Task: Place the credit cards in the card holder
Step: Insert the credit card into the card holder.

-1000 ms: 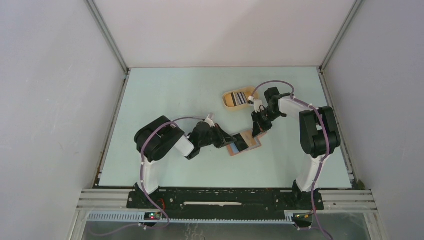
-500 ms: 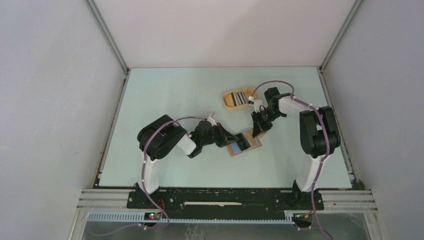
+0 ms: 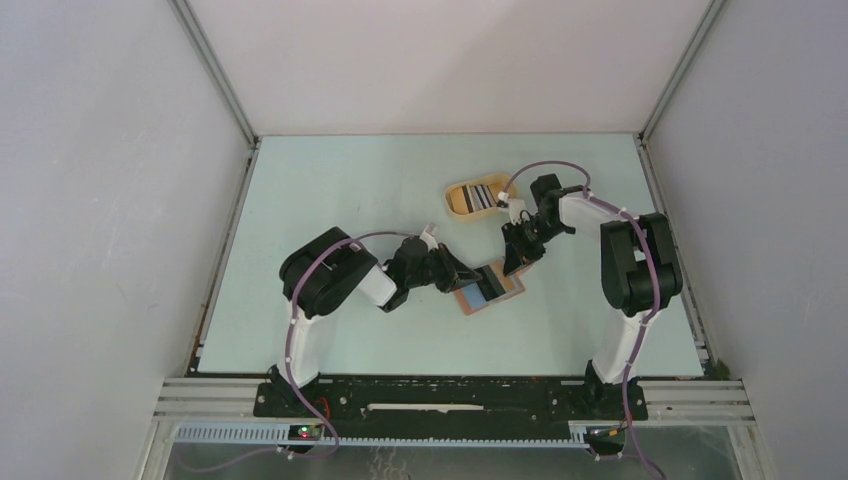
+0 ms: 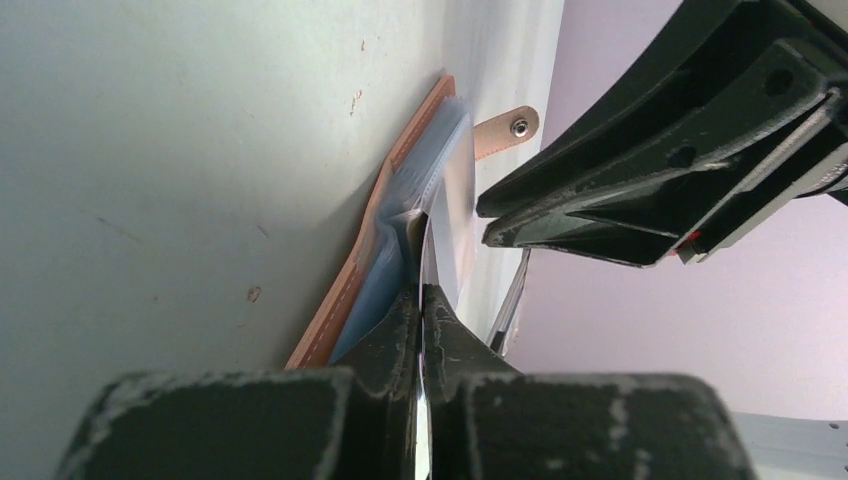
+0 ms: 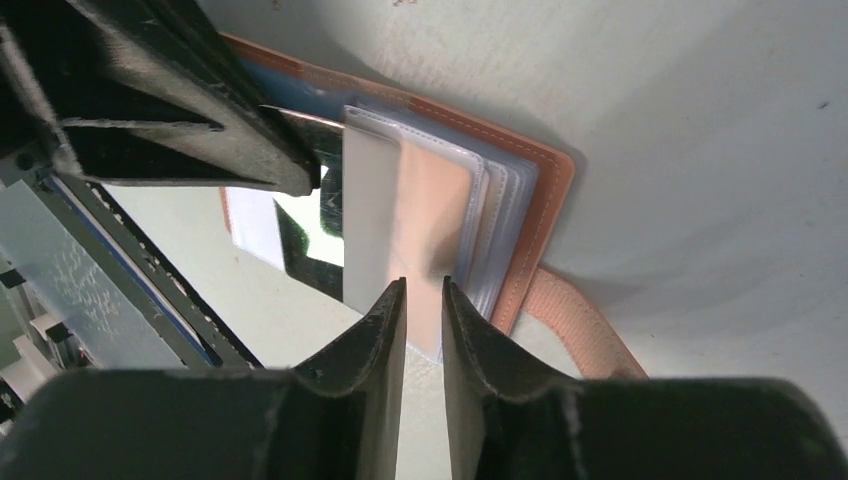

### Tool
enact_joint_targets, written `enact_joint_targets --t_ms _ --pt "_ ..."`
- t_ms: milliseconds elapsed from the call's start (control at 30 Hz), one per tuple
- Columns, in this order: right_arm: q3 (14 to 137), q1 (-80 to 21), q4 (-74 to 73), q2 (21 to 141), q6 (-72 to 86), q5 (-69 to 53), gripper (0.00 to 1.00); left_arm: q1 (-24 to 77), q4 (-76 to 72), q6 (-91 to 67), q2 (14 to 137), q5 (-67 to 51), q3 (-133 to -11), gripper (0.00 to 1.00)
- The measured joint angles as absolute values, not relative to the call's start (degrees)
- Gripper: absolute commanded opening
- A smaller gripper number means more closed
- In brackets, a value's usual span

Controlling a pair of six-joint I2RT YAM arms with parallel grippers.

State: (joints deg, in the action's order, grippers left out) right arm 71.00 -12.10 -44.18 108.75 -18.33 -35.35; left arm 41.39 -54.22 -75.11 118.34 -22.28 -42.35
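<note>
Card holder (image 3: 490, 288) open | left gripper (image 4: 420, 288) pinches dark card (image 5: 305, 235) at its sleeves | right gripper (image 5: 424, 292) narrowly parted at clear sleeve (image 5: 420, 210) | striped cards (image 3: 480, 197) remain in yellow tray (image 3: 450, 200) beyond it

Reddish-brown leather-like card holder (image 3: 492, 290) lying open, clear inner sleeves (image 5: 430, 200) fanned upward, snap tab (image 4: 505, 128) splayed outward — dark glossy card (image 5: 300, 235) touching the sleeves' edge, striped cards (image 3: 481, 197) apart at its 12 o'clock

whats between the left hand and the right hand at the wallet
The wallet's clear card sleeves, fanned up from the open wallet. The right wrist view shows them between the left hand and the right hand.
</note>
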Motion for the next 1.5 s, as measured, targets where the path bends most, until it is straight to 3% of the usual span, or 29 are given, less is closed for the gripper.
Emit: enact_joint_targets --t_ms 67,267,367,700,1500 --pt "71.0 -11.9 -44.4 108.4 -19.1 -36.3 0.27 41.4 -53.8 -75.1 118.5 -22.5 -42.6 0.12" --pt "71.0 -12.3 -45.6 105.4 -23.6 -43.0 0.06 41.3 -51.9 -75.1 118.7 -22.7 -43.0 0.23" --pt "71.0 -14.7 -46.6 103.5 -26.9 -45.8 0.02 41.3 -51.3 -75.1 118.7 -22.9 -43.3 0.27" --pt "65.6 -25.6 -43.0 96.8 -31.0 -45.7 0.0 41.2 -50.9 -75.6 119.0 -23.8 -43.8 0.3" --pt "48.8 -41.2 -20.0 89.6 -41.7 -19.2 0.0 40.9 -55.1 -80.2 121.8 -28.7 -44.5 0.33"
